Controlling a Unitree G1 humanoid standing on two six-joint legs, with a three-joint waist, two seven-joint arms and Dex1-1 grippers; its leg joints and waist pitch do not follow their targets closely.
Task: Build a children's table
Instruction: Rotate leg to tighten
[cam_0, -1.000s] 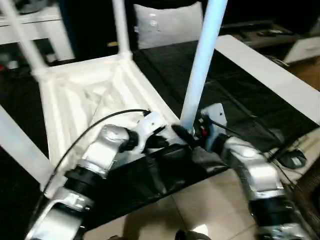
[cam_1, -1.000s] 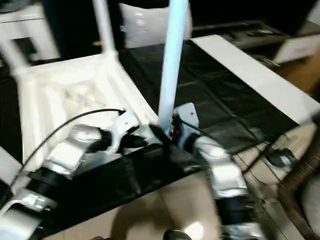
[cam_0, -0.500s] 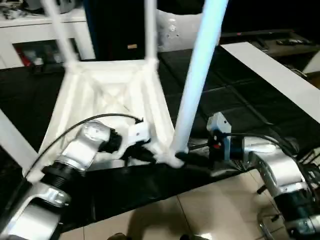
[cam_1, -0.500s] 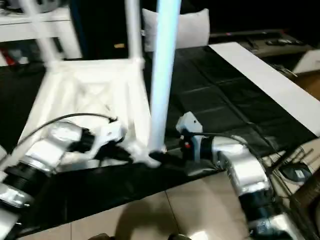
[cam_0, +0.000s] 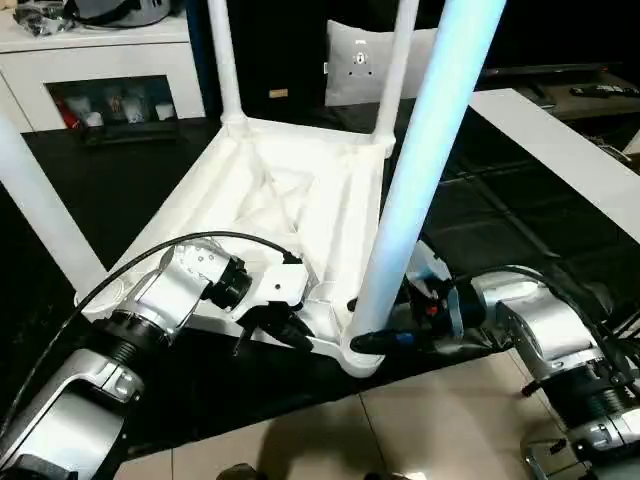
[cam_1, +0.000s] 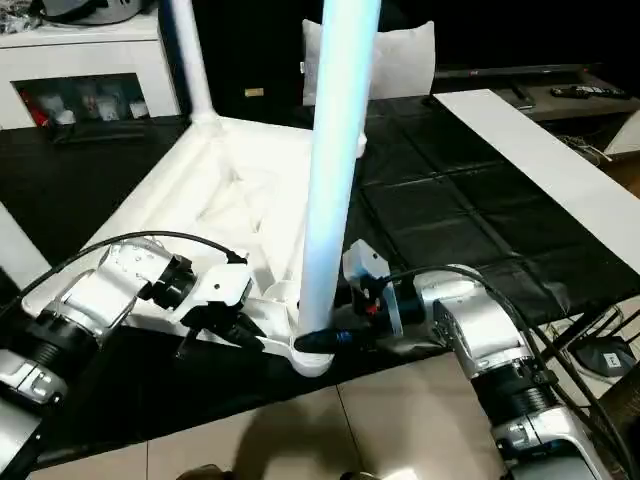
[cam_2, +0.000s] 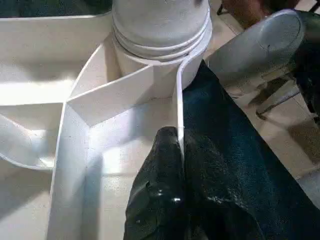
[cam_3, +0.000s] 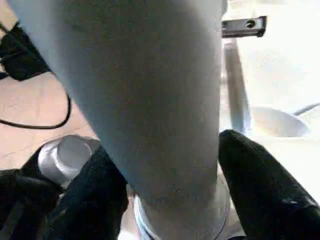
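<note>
The children's table top (cam_0: 290, 200) lies upside down on a black mat, ribbed underside up. White legs stand in its corner sockets. The nearest leg (cam_0: 420, 170) rises from the front corner socket (cam_0: 360, 355). My left gripper (cam_0: 290, 330) is shut on the top's thin rim wall just beside that socket; the left wrist view shows the black fingers (cam_2: 160, 175) pinching the wall. My right gripper (cam_0: 375, 340) reaches in from the right at the leg's base. In the right wrist view its fingers (cam_3: 95, 200) press both sides of the leg (cam_3: 150, 100).
A grey-white pillow (cam_0: 360, 65) and a white cabinet (cam_0: 100, 60) stand behind the table. A long white strip of bare tabletop shows beyond the mat (cam_0: 480, 210) at the right. Tiled floor (cam_0: 420, 430) starts just past the front corner, with cables (cam_1: 600, 350) at the right.
The whole view has shifted as my head moved. My right gripper's fingers have closed in on the base of the nearest leg. The left gripper stays pinched on the rim.
</note>
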